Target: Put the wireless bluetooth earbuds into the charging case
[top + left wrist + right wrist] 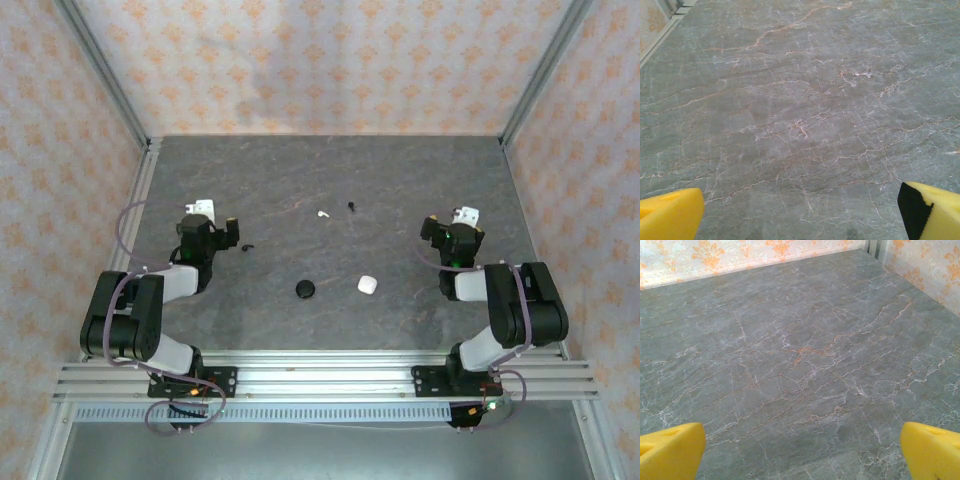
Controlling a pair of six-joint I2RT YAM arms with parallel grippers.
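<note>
Loosely scattered on a grey, veined table (400, 170), three tiny earbuds lie between two robot arms. A white earbud (323, 213) sits near the middle of the table, with a black earbud (352, 206) near it on its right and a little farther back. A second black earbud (247, 246) lies off to the left, close to the wrist of the left arm (150, 300).

A round black puck (305, 289) and a rounded white case (367, 285) rest near each other but not touching, roughly midway between the left arm and the right arm (515, 300). Both sit closer to the arms' bases than the white earbud and the black earbud. Whether either lid is open cannot be told from above.

The left gripper (800, 217) hangs low over the table with its jaws spread wide, holding nothing. Its yellow pads (670, 217) sit at the bottom corners of the wrist camera's view, with veined stone between them. The right gripper (800, 452) is likewise spread wide and empty, its yellow pads (932, 452) framing tabletop that runs back to the patterned walls (320, 60). Each arm is folded on its own side, elbows toward a metal rail (320, 375) at the near edge.
</note>
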